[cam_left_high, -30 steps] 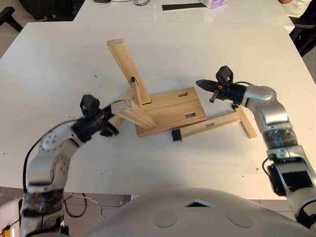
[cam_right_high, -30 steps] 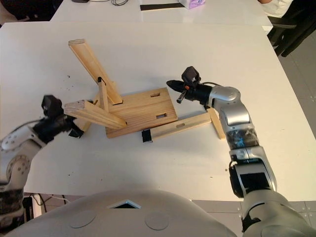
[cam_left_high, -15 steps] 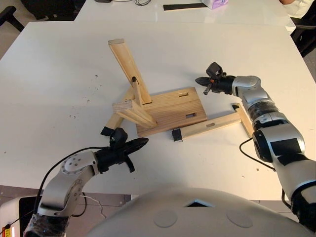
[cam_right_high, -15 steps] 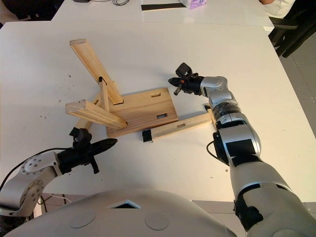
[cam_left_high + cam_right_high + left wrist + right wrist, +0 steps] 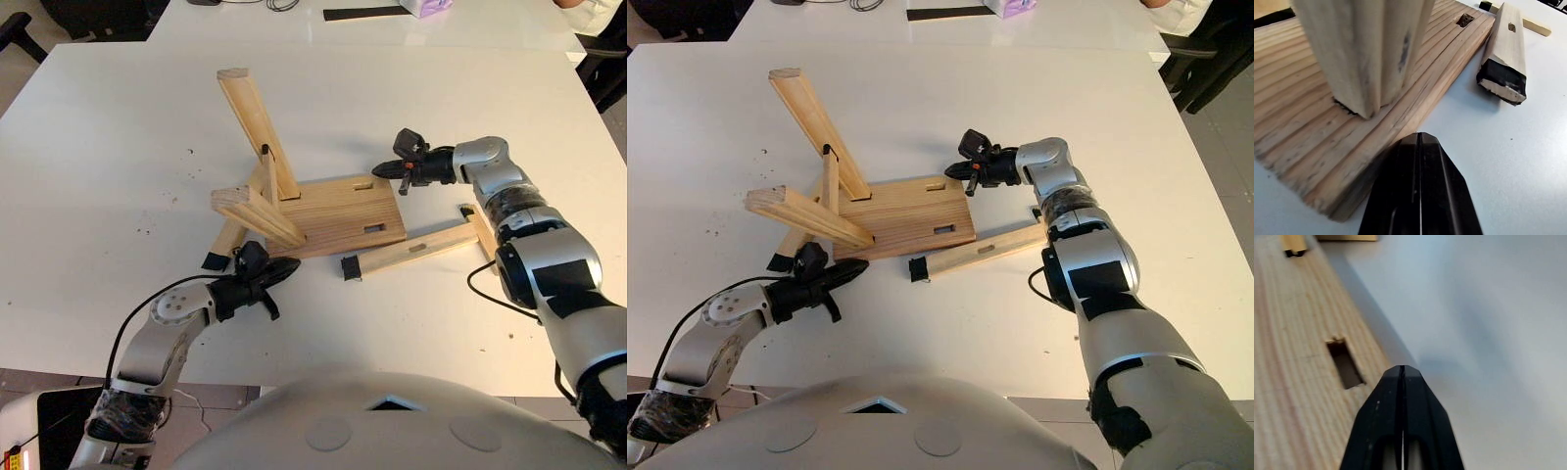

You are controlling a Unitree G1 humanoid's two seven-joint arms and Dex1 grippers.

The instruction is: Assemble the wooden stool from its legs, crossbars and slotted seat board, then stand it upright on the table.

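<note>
Left eye view: the pale slotted wooden seat board (image 5: 343, 220) lies flat on the white desk (image 5: 108, 137). One plain wooden leg (image 5: 253, 117) rises steeply from it and a second wooden leg (image 5: 257, 213) also stands up beside the first. A loose black-capped wooden leg (image 5: 407, 253) lies just beside the board's near edge. The left end effector (image 5: 289, 265), fingers pressed together on nothing, points at the board's near corner. The right end effector (image 5: 380, 168), likewise pinched together and empty, sits at the far corner by an open slot. A push from either tip could skid or spin the board, and the standing legs might then work out of their slots or topple.
</note>
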